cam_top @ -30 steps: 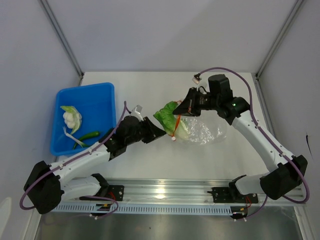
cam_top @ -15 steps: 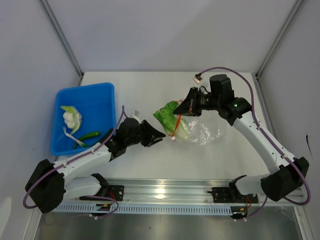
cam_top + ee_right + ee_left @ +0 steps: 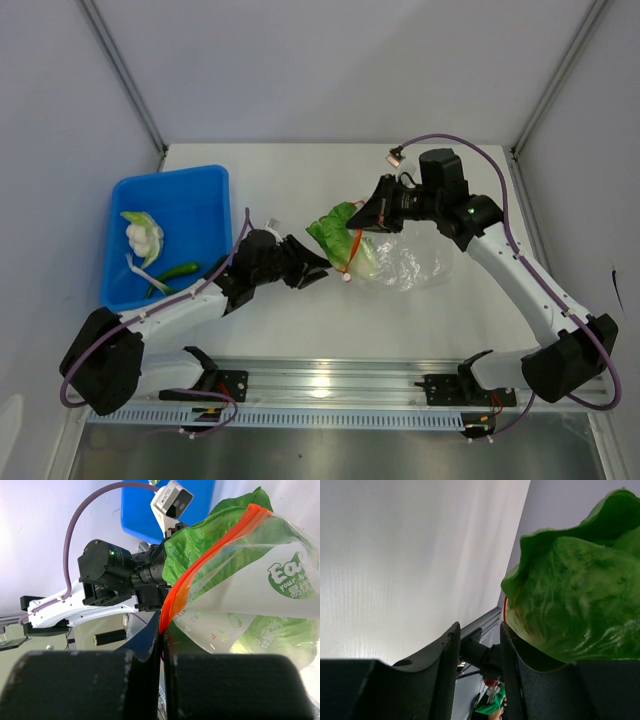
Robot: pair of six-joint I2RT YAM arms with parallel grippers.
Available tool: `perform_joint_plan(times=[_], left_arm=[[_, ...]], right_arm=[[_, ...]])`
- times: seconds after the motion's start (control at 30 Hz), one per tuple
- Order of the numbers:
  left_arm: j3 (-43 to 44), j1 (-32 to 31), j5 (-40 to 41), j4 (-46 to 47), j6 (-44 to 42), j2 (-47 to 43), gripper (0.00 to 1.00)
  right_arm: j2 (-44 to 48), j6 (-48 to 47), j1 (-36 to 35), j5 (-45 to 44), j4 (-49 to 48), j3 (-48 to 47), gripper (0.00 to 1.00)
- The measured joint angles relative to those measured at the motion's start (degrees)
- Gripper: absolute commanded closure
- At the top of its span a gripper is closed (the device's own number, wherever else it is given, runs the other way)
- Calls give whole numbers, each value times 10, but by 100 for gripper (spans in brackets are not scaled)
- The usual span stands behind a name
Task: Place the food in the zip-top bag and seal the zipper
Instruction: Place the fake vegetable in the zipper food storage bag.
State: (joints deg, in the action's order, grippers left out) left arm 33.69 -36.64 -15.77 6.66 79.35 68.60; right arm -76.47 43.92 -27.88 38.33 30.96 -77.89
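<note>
One leaf in hand: we judge the step to be loading a lettuce leaf (image 3: 333, 228) into the zip-top bag (image 3: 405, 262), near the middle of the table (image 3: 300, 170).
Top view, right: right gripper (image 3: 362, 222) holds the bag's mouth up by its zipper (image 3: 355, 245).
Top view, left: left gripper (image 3: 322, 270) sits just beside the mouth, its jaws' state unclear from here.
Top view, room: bare table behind and in front; blue bin (image 3: 215, 180) with remaining food (image 3: 141, 233) by the left edge, well apart.
Left wrist: jaws parted, a gap between them; leaf (image 3: 575, 600) against the right finger, grip uncertain.
Right wrist: jaws closed on the orange-red zipper (image 3: 200, 575); leaf (image 3: 200, 545) half over the rim.
Next, we think: push the leaf fully inside, keep the mouth open, then fetch from the bin.
</note>
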Motion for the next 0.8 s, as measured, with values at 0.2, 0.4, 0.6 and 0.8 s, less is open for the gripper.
perform_joint_plan(times=[0.2, 0.4, 0.6, 0.8], left_arm=[[0, 0, -18, 22, 12, 16, 60], [0, 5, -27, 33, 18, 17, 61], [0, 9, -35, 51, 24, 17, 61], [0, 9, -46, 65, 33, 22, 63]], right_arm=[[0, 0, 0, 2, 0, 0, 100], [0, -2, 0, 2, 0, 0, 100], [0, -3, 1, 2, 0, 0, 100], [0, -2, 1, 2, -3, 3, 100]])
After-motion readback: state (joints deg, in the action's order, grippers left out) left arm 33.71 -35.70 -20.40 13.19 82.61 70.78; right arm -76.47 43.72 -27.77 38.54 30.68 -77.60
